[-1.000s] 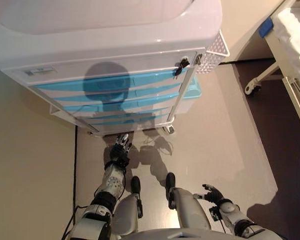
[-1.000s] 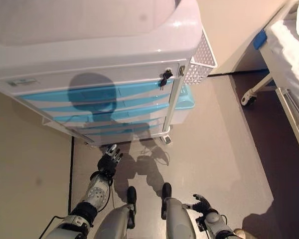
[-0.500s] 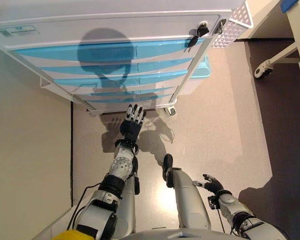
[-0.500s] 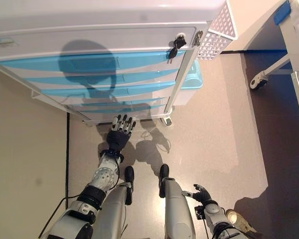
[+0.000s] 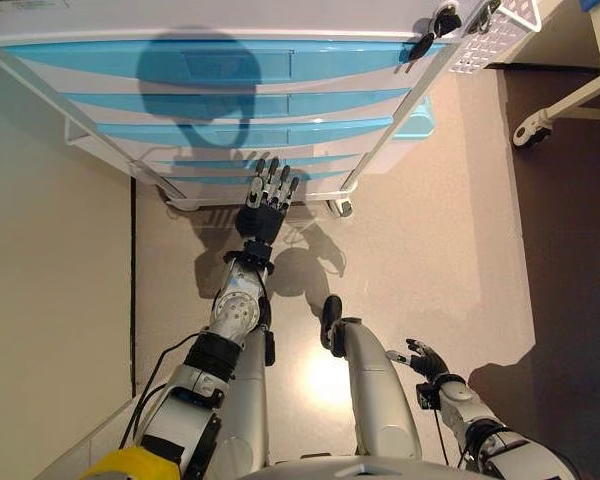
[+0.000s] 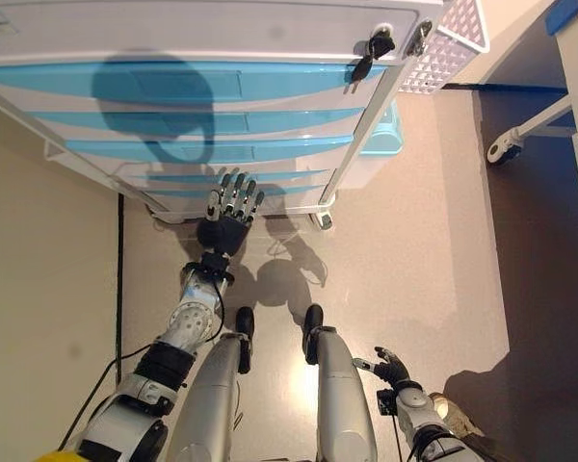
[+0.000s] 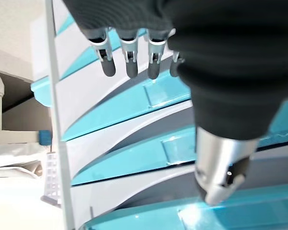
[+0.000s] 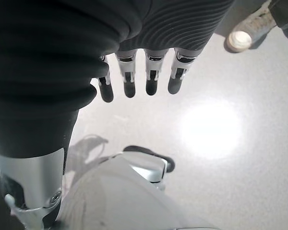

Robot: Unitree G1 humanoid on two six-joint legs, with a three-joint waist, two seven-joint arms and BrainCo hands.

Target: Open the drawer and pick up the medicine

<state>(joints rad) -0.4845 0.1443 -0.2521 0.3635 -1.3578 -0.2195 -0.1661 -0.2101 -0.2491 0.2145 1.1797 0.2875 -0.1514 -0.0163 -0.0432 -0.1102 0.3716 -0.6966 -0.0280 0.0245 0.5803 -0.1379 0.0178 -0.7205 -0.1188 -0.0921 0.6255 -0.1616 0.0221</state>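
The left hand (image 5: pixel 263 212) is higher now than a moment ago, its straight, spread fingers (image 7: pixel 129 57) right in front of the low drawers (image 5: pixel 230 130), not touching. The whole view has shifted too, so the cart (image 6: pixel 270 24) sits nearer the top. I count five blue drawers, all closed. No medicine shows. A black key (image 5: pixel 423 45) hangs at 1 o'clock. The right hand (image 5: pixel 427 360) hangs low at 5 o'clock, fingers loose, holding nothing. No writing can be read.
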